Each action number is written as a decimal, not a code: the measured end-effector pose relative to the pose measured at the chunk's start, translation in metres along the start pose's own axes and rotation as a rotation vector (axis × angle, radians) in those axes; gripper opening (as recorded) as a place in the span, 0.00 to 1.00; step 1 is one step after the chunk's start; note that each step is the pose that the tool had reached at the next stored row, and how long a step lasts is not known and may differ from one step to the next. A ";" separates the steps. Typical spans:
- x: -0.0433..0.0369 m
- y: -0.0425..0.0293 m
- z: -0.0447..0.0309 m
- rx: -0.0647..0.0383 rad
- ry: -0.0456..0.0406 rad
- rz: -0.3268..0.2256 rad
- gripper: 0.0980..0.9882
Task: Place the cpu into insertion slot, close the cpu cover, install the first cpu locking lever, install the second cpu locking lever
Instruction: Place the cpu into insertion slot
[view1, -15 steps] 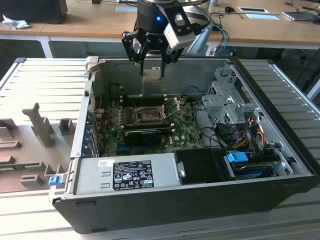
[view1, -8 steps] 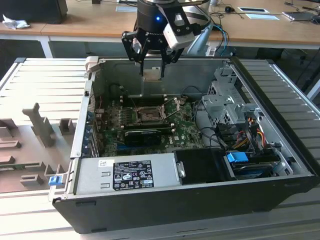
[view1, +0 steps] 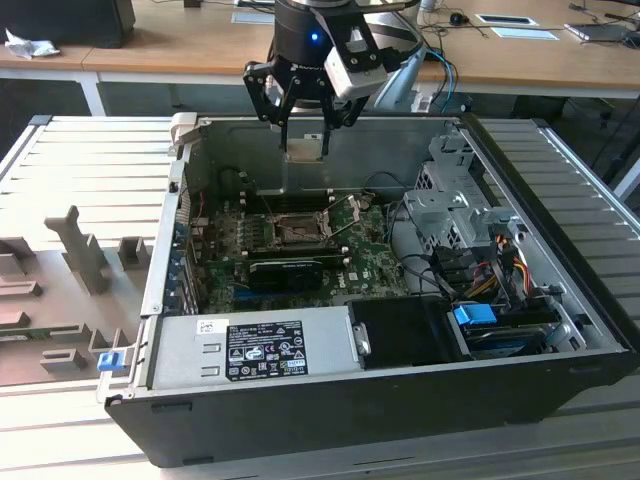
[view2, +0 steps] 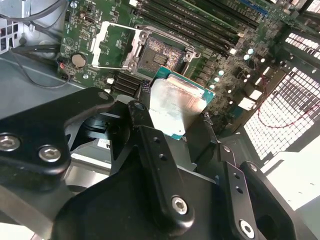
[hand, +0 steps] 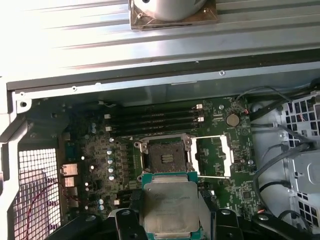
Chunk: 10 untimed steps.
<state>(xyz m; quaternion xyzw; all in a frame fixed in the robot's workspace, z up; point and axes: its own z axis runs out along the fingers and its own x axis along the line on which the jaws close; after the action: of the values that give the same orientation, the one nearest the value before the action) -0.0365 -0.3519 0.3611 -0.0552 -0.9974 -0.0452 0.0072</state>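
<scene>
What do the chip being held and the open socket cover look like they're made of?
The cpu: matte silvery metal lid, lightly scuffed with soft glare, over a green base that looks like circuit-board laminate. The cpu cover: thin bright sheet metal, probably stamped steel, judging by its shiny flat frame; the exact alloy is unclear.

arm: seen entering from the top of the exterior view, wrist turned straight downward | gripper (view1: 303, 138): hung vertically with its tips lowest, raised, nothing touched beneath | fingers (view2: 152, 145): black, closed inward from two opposite sides | grasp: the cpu (view2: 176, 105) is clamped by its edges between the tips in both wrist views
</scene>
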 end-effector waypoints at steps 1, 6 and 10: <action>0.0000 0.0000 0.0000 0.000 -0.0006 0.008 0.48; 0.0000 -0.0002 0.0015 0.000 -0.0009 0.012 0.48; 0.0000 -0.0002 0.0021 0.001 -0.0009 0.013 0.48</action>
<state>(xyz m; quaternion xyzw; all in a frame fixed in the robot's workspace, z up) -0.0365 -0.3519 0.3590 -0.0615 -0.9971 -0.0446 0.0071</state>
